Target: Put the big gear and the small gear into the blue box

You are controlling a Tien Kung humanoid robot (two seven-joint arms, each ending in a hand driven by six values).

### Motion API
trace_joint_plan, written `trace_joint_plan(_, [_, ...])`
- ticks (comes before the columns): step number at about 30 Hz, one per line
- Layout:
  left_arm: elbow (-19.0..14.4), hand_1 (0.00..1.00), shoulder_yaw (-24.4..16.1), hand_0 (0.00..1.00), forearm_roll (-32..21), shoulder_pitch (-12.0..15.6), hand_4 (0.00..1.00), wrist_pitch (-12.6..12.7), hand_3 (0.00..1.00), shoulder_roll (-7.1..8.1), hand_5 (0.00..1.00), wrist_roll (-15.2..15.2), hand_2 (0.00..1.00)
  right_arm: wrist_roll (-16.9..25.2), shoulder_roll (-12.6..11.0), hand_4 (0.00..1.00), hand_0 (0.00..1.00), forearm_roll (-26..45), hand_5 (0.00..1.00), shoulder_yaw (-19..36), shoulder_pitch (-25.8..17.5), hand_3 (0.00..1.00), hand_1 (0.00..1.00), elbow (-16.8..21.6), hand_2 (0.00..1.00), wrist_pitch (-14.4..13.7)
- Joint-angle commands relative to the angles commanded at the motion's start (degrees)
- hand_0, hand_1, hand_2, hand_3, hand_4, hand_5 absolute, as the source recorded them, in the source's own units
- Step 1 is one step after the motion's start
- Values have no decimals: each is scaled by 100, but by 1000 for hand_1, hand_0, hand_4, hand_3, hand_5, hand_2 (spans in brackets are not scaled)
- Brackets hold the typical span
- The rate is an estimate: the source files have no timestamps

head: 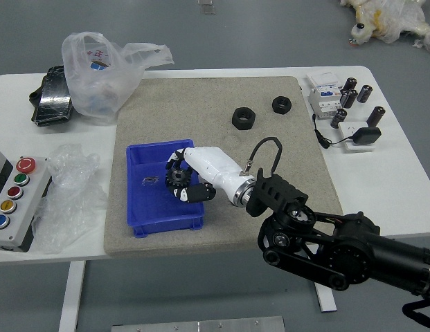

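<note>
Beige mat (201,104) beneath, the right hand (209,166) grips the big gear (178,178), fingers part-curled, over the blue box (149,211).

A white counter (388,207), evenly lit, stands on a smooth grey floor (270,34), its pale leg (72,297) at near left.

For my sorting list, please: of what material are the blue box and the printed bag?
Blue box: probably moulded plastic, seemingly satin, given its even colour and thin walls. Printed bag: thin, glossy plastic film, judging by crinkles and see-through body.
</note>
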Motion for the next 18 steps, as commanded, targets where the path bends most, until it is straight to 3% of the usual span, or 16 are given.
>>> trace_joint_plan(12, [3,543,61,645,-88,20,659,22,653,-32,161,-33,544,27,-4,598,437,-40,2,-2,-31,626,609,46,589,-9])
trace_joint_plan(13, [4,542,63,644,-93,24,659,23,653,-33,161,-35,544,31,-3,482,423,-40,54,0,-35,683,619,48,626,-4])
trace_joint_plan(18, [3,542,63,644,-100,23,659,26,653,-41,161,-35,544,33,6,482,423,-77,54,53,-52,683,619,54,626,24])
